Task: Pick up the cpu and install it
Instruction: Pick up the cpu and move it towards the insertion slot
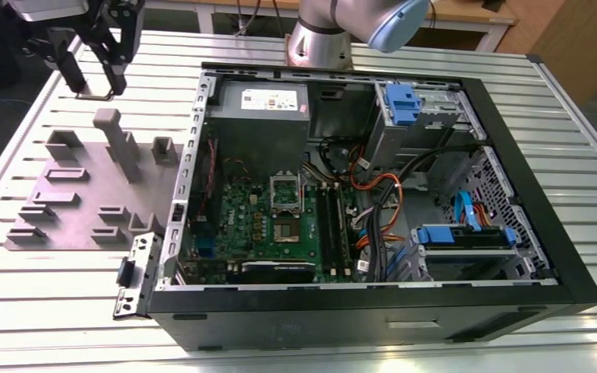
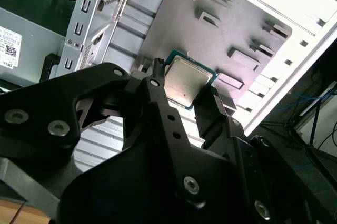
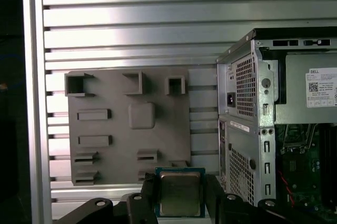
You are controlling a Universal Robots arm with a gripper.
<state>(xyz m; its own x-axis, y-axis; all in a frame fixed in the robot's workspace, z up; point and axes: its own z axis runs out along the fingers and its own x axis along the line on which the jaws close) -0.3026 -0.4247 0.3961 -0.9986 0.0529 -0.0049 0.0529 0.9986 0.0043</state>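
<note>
Fingers (image 2: 208, 111) clamp cpu (image 2: 188, 83) by two opp. edges, in free air near grey tray (image 3: 105, 129); open pc case (image 3: 247, 129) alongside.
</note>
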